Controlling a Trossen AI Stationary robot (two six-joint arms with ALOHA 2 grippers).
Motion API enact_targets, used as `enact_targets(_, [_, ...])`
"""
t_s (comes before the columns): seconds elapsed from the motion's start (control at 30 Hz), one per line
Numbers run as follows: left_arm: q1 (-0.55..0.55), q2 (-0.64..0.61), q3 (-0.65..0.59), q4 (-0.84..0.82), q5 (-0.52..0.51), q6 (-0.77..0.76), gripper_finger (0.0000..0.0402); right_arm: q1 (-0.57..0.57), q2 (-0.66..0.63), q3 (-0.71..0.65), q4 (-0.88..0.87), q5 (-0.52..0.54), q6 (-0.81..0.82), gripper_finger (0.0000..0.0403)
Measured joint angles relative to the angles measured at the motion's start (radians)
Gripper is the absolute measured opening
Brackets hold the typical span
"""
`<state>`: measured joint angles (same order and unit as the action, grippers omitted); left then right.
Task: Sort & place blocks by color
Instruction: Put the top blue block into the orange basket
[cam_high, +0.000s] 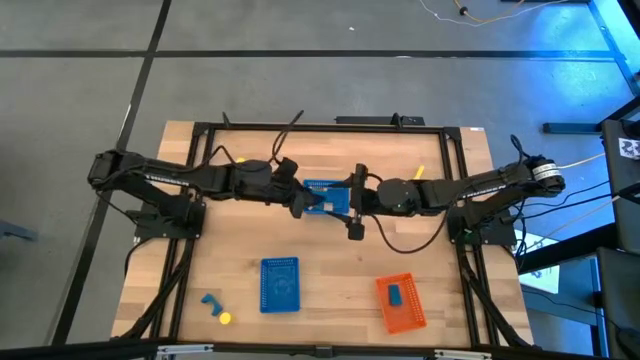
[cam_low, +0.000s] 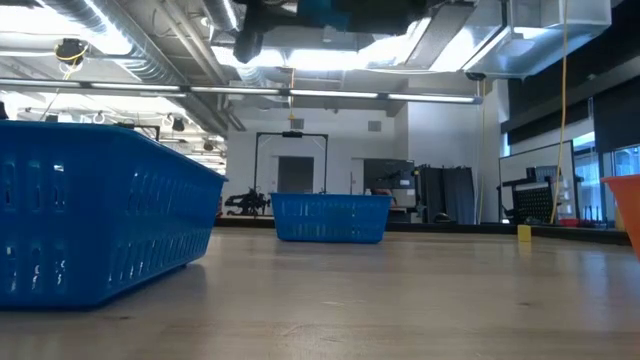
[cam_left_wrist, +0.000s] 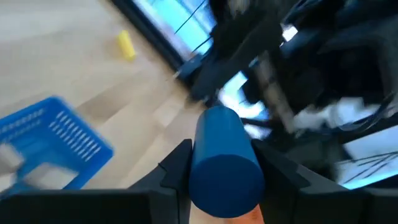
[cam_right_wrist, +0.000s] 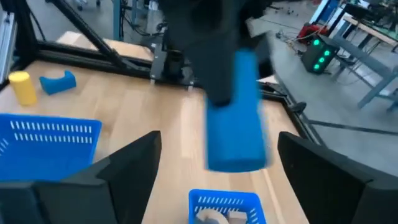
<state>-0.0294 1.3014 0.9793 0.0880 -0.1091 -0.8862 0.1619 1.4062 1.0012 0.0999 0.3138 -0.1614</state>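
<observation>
Two arms meet above the far blue basket (cam_high: 322, 196) at mid-bench. Left tool (cam_left_wrist: 224, 180) clamps a blue cylinder block (cam_left_wrist: 224, 163) aloft; right tool (cam_right_wrist: 214, 171) stands wide around it. Another yellow block (cam_right_wrist: 23, 87) lies on the bench (cam_high: 330, 275).

Bright ceiling strip lights (cam_low: 330, 55) flood the room and glare white in the low view. Cold blue light spills across the floor (cam_high: 560, 40) at the high view's upper right. Shadows on the table (cam_high: 330, 320) are soft. Both wrist views are smeared with motion blur; the blue cylinder (cam_right_wrist: 235, 118) streaks.
</observation>
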Motion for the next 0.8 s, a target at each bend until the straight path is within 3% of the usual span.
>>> enact_targets(0.23, [0.027,0.034,0.001,0.051,0.077,-0.034,0.0119,0.000,0.015,0.000,0.055,0.081,-0.036,0.0292])
enact_targets(0.57, [0.038,0.034,0.001,0.074,0.078,-0.047,0.0119,0.000,0.015,0.000,0.044,0.089,-0.054,0.0139])
enact_targets(0.8, [0.056,0.034,0.001,0.087,0.107,0.013,0.0136,0.000,0.004,0.000,0.040,0.092,-0.009,0.0134])
